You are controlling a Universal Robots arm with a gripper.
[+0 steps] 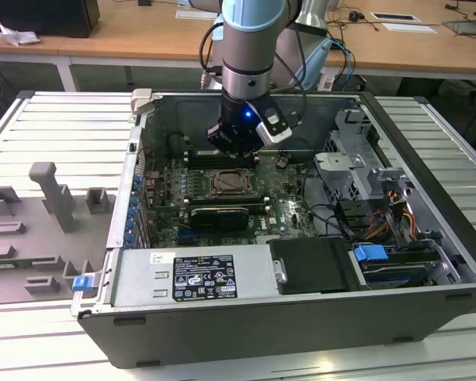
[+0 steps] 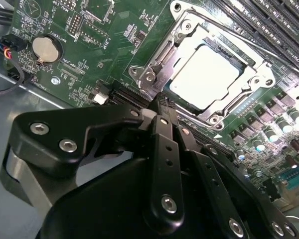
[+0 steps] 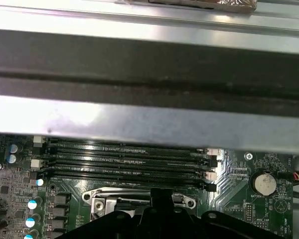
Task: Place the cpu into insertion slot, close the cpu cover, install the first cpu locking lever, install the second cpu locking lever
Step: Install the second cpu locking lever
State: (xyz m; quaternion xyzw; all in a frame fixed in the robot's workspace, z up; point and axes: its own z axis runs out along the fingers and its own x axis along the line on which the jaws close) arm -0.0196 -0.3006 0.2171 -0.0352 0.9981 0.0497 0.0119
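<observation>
The cpu (image 2: 204,72), a flat square with a pale silver top, lies in the insertion slot (image 1: 230,184) amid the green motherboard. The cpu cover (image 2: 239,97), a silvery frame with a square window, lies flat over it. My gripper (image 2: 162,102) is shut with nothing between its black fingers (image 2: 164,139), and its tips sit at the socket's edge by a metal lever arm (image 2: 157,67). In the exterior view the gripper (image 1: 236,151) hangs inside the open case, just behind the socket. The first wrist view shows the socket's metal rim (image 3: 104,199) beside my gripper (image 3: 162,199).
Long black memory slots (image 3: 124,159) run beside the socket, with the case's metal wall (image 3: 139,119) beyond them. A coin battery (image 2: 45,48) sits on the board. A black-labelled power supply (image 1: 194,278), a drive cage (image 1: 357,171) and cables fill the case. Grey fixtures (image 1: 47,206) stand outside.
</observation>
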